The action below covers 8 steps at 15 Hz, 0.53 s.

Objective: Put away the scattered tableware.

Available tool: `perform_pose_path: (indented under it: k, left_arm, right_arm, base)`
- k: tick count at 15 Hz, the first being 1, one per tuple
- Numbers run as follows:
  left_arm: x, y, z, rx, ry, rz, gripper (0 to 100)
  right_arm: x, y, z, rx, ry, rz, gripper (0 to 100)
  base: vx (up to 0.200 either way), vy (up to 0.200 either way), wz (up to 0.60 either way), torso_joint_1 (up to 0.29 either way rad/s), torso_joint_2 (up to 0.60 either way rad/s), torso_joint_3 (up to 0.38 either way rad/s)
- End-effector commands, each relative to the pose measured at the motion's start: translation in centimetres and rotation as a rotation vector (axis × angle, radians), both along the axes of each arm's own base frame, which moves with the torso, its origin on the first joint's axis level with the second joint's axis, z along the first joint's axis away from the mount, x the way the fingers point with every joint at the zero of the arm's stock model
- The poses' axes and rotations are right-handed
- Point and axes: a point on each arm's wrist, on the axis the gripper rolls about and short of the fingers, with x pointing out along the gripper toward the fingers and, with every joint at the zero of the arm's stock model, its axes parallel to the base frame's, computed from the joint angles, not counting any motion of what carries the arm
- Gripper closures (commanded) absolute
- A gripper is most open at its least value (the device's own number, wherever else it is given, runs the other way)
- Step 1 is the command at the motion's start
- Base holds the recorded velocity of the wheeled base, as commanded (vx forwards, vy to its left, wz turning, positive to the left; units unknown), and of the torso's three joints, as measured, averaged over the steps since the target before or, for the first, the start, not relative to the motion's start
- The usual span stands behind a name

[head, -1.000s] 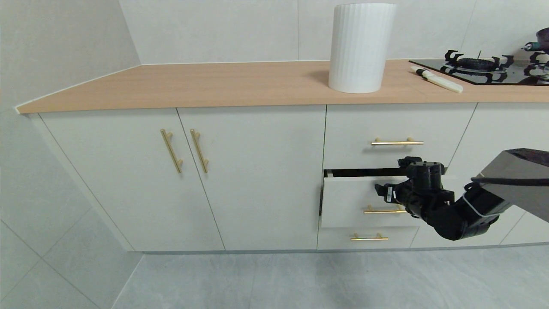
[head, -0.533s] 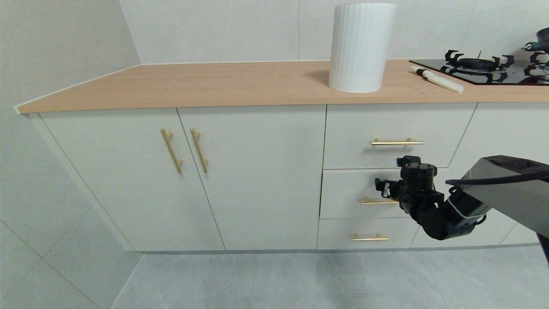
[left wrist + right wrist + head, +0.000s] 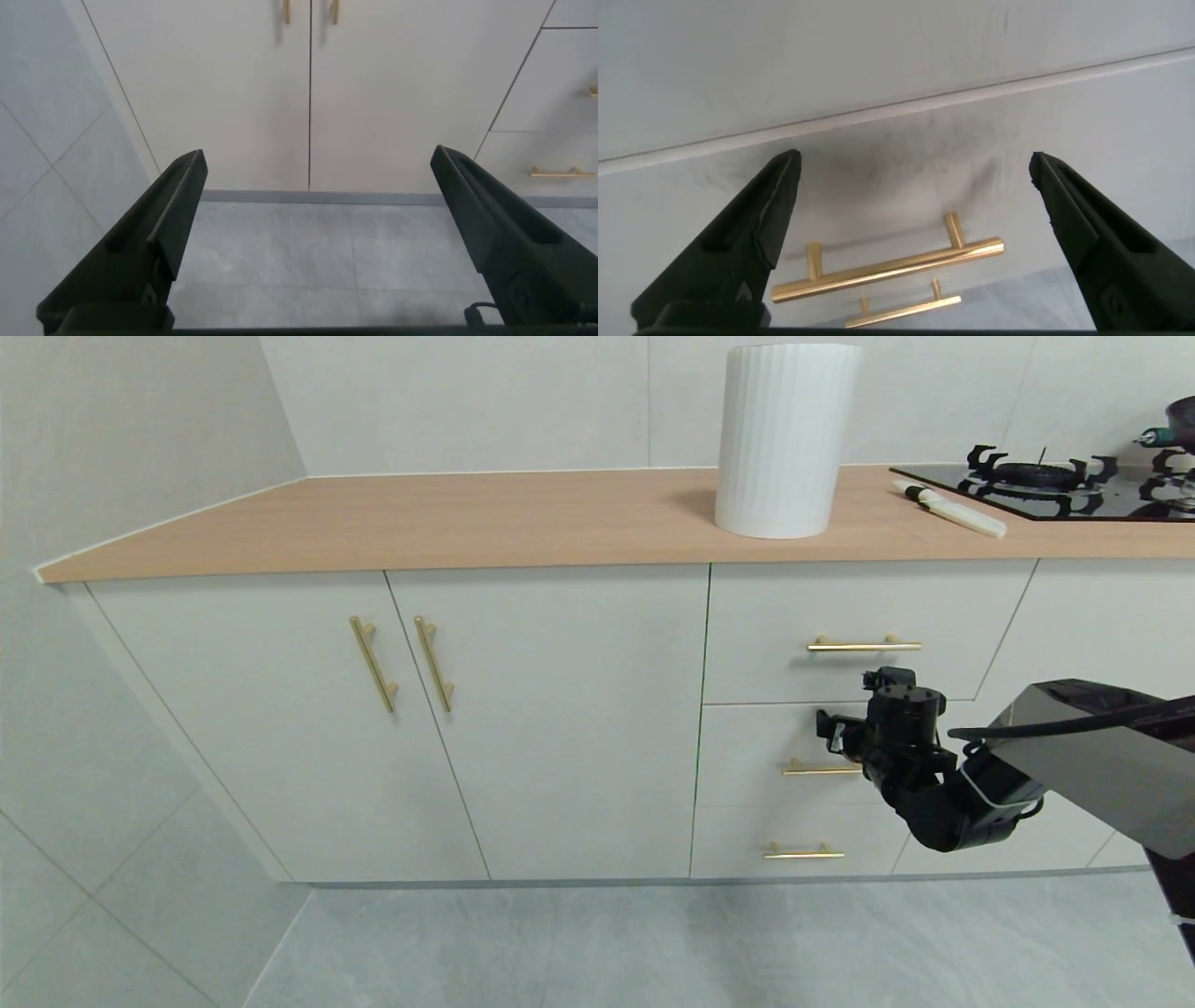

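Underfoot, a grey tiled floor [image 3: 560, 943] across the whole foreground, with a long run of pale cabinets behind it. On top of that run, a wood-toned worktop [image 3: 420, 523] from the corner wall over to the cooker.

On the left half, the double doors [image 3: 280, 728], closed, with two gold bar handles side by side at the meeting edge. To their right, a stack of three: top drawer [image 3: 766, 611], middle drawer [image 3: 747, 747] and bottom drawer [image 3: 728, 845], each with a horizontal gold bar, all three fronts flush with the cabinet face.

Upright on the worktop above that stack, a tall white ribbed canister [image 3: 784, 439]. Set into the worktop at the far right, a black gas hob [image 3: 1055, 490].

Low in front of the middle drawer, the right gripper [image 3: 834, 733], over the right end of the drawer handle [image 3: 812, 768]. Its fingers [image 3: 757, 233] spread wide and released, grasping nothing, with the drawer front close ahead between them. Cannot tell whether the tips touch the front.

Low over the floor, the left gripper [image 3: 316, 163], aimed at the foot of the double doors. Its fingers [image 3: 154, 233] likewise parted, with nothing between them.

Flat on the worktop, the task's thing: a slim white utensil [image 3: 952, 511] with a dark band near one end, between the canister and the hob, just beside the hob's near edge.
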Motion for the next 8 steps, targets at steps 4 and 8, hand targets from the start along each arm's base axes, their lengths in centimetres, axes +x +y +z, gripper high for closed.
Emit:
perform_pose_path:
  k: [4,8]
  left_arm:
    - [0.0,0.0,0.0,0.000,0.001,0.000,0]
    - [0.0,0.0,0.0,0.000,0.001,0.000,0]
  right_arm:
    - [-1.2,-0.3,1.2,-0.001,0.001,-0.009,0]
    - [-6.4,-0.5,6.2,0.002,-0.019,0.011,0]
  base:
    - [0.000,0.000,0.00,0.000,0.00,0.000]
    - [0.000,0.000,0.00,0.000,0.00,0.000]
